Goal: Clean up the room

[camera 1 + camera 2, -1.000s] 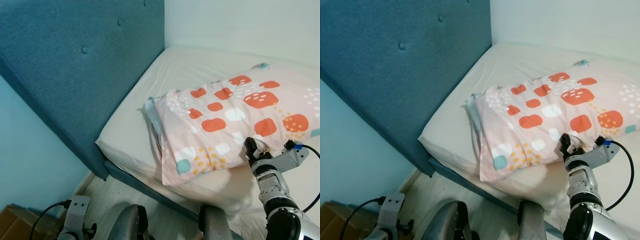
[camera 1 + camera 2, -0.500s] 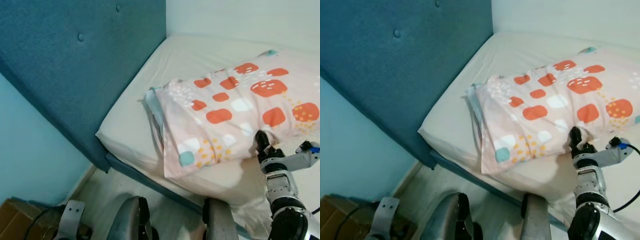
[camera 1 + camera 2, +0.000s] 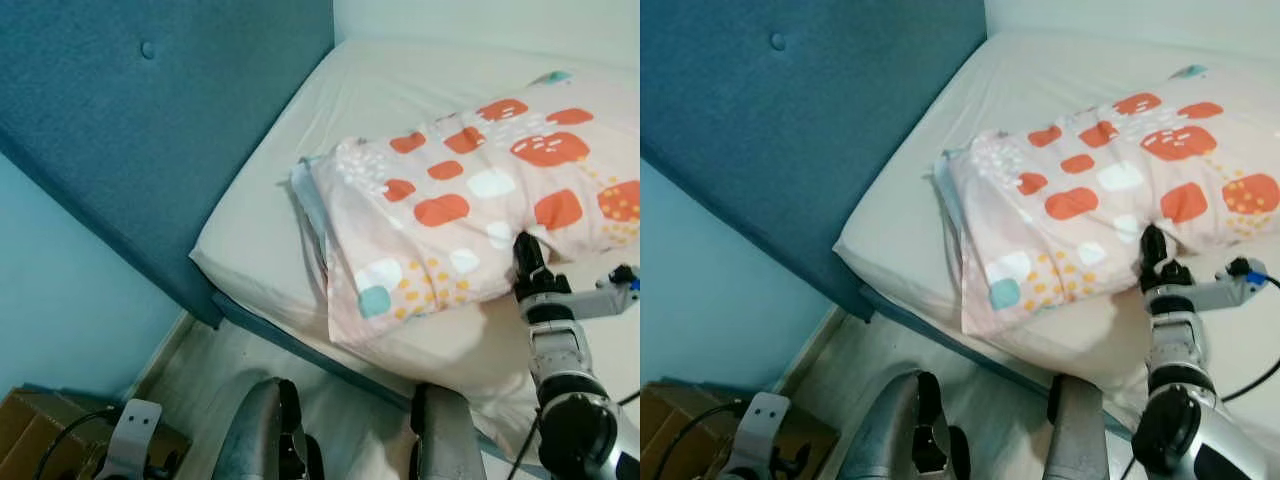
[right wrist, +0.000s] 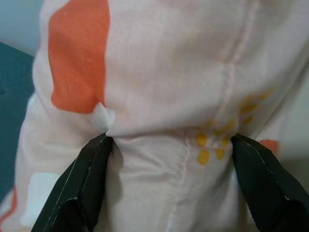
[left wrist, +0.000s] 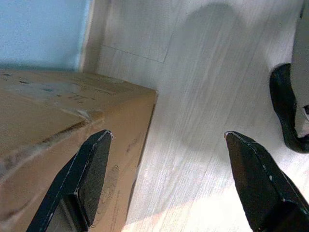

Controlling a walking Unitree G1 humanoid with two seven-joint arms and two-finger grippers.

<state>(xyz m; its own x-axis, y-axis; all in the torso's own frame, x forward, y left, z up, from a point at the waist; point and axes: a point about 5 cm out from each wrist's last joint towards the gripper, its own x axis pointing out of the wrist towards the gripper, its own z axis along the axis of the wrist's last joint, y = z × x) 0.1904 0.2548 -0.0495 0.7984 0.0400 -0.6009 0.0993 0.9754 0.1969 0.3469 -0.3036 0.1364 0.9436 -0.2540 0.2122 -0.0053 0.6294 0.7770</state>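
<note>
We see the pink patterned pillow [image 3: 470,215] lying on the bed [image 3: 270,240], near the blue headboard [image 3: 150,130]. Our right gripper [image 4: 169,164] presses into the pillow's near edge, its jaws apart with a fold of the pillowcase bulging between them. Our left gripper [image 5: 166,137] hangs low over the pale wood floor [image 5: 193,96], jaws wide apart and holding nothing, just beside a cardboard box [image 5: 53,130].

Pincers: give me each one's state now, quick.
Left pincer: open, holding nothing, hanging over the floor beside a cardboard box.
Right pincer: open, its fingers straddling the pillow's edge.
</note>
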